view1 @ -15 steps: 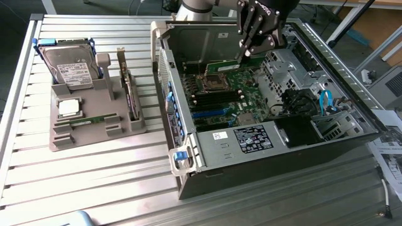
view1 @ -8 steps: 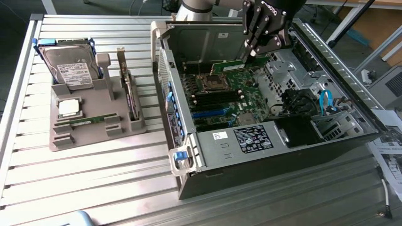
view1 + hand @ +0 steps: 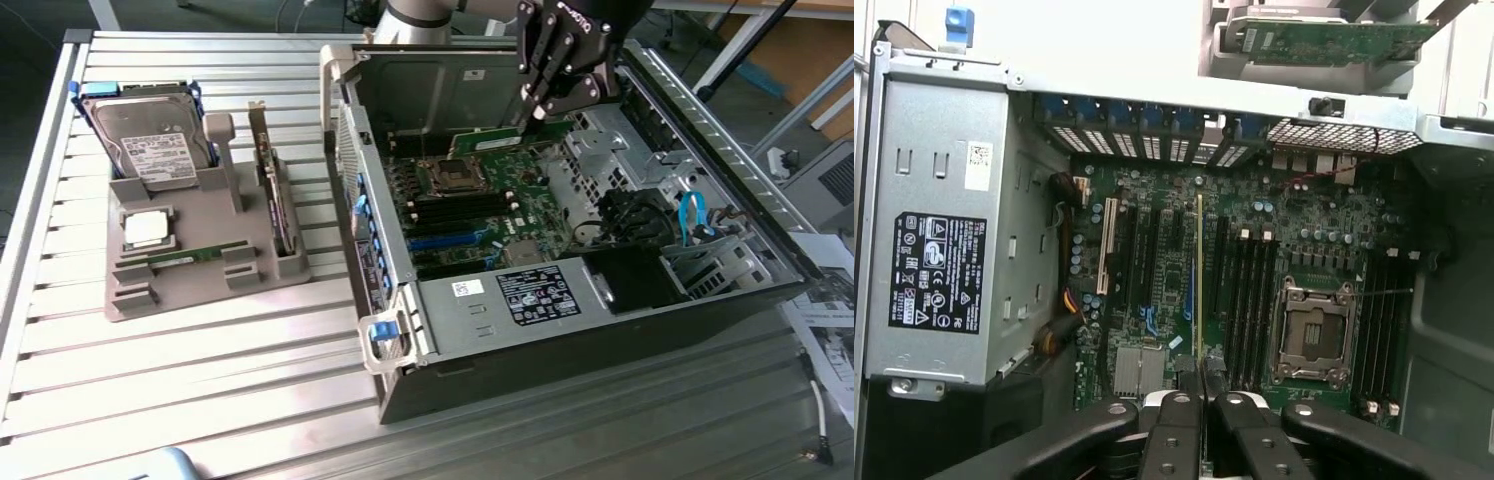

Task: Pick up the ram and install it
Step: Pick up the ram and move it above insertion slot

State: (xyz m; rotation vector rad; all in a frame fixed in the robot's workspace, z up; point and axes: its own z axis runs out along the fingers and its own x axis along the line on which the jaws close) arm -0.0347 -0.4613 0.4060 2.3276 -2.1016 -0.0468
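Exterior view, grip: black fingers [image 3: 541,90] hang inside the open dark computer case [image 3: 587,340], pinching the thin green ram stick [image 3: 491,132].
Exterior view, ram position: held above the green motherboard [image 3: 534,215], near the case's far wall and not seated in the black memory slots [image 3: 461,210].
Exterior view, worktop: the ribbed metal worktop [image 3: 200,380] carries a grey parts holder [image 3: 200,285], well apart from the case.
Wrist view, grip: the fingers [image 3: 1176,420] clamp the ram stick [image 3: 1200,270] edge-on, and it runs parallel to the memory slots [image 3: 1246,290].
Wrist view, alignment: the stick appears just beside the slot bank, not yet over one slot (a judgement).
Technique: keep the stick upright and parallel, centre it over one slot, confirm the end latches stand open, and press evenly along its length.
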